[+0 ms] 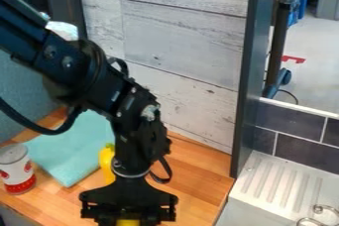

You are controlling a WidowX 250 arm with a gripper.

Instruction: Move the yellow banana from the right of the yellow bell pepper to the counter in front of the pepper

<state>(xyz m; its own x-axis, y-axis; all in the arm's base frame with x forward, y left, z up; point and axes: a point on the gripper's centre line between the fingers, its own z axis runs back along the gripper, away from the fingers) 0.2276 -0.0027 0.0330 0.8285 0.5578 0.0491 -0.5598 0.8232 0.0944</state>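
Camera view: black arm (136, 121) slants in from the upper left, its gripper (128, 204) pointing down at the bottom edge, over the wooden counter (195, 175). Yellow piece (128, 223) at the middle of the gripper's lower end, cut by the frame; cannot tell whether it is gripped or just beneath, nor whether the claw is open or closed. Second yellow thing, curved (106, 163), just left of the arm's lower part in the picture, partly hidden by it, near the folded teal cloth (69, 148). Red-and-white can (17, 169) upright at the picture's left, close by the cloth. Behind: whitewashed plank panel (185, 46), dark post (253, 71). Picture right: ridged white drainboard (278, 183), dark tiles (301, 149) above it, curved metal fixture (321, 215) in the lower corner.
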